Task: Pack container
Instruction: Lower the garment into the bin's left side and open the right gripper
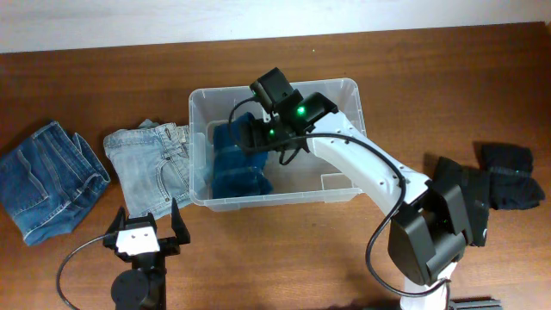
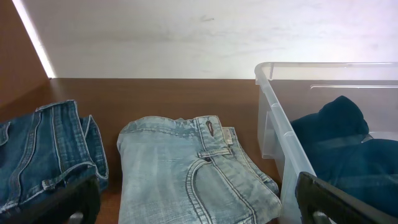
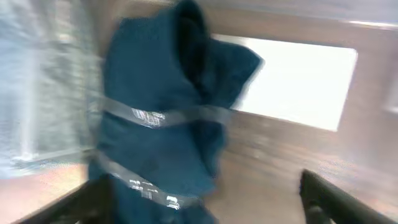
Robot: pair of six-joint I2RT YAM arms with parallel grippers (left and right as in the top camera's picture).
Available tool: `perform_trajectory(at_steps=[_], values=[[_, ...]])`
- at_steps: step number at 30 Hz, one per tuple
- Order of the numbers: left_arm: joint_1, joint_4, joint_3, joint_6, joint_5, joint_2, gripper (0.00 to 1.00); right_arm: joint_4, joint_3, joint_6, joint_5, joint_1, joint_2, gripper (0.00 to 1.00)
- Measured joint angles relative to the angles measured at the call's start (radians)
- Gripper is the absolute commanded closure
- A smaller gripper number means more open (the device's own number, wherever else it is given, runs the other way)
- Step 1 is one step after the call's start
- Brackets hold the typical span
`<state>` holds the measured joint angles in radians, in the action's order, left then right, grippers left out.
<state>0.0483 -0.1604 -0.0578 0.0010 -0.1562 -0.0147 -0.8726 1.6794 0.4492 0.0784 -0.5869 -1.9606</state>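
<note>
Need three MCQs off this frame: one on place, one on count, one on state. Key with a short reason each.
1. Where is the dark teal garment relative to the container?
A. Outside it, on its left
B. Inside it, toward its left end
C. Draped over its rim

2. How many folded pairs of jeans lie on the table left of the container?
A. One
B. Three
C. Two

3. The left end effector is:
A. Open, holding nothing
B. Shut on a pair of jeans
C. Shut on the container's rim

Key:
1 B, the overhead view shows the garment within the clear walls, at the left end.
2 C, a light-wash pair and a darker pair are there.
3 A, its fingers stand apart with nothing between them.
</note>
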Motion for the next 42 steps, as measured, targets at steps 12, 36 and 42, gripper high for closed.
perform_trajectory(at_steps=[12,36,42], values=[[0.000,0.000,0.000,0.000,0.000,0.000,0.01,-0.026,0.000,0.027,-0.131,0.000,-0.005,0.96],[0.000,0.000,0.000,0.000,0.000,0.000,0.00,0.058,-0.002,0.085,-0.008,-0.048,-0.127,0.96],[0.000,0.000,0.000,0.000,0.000,0.000,0.01,0.057,-0.002,0.066,0.007,-0.046,-0.127,0.96]])
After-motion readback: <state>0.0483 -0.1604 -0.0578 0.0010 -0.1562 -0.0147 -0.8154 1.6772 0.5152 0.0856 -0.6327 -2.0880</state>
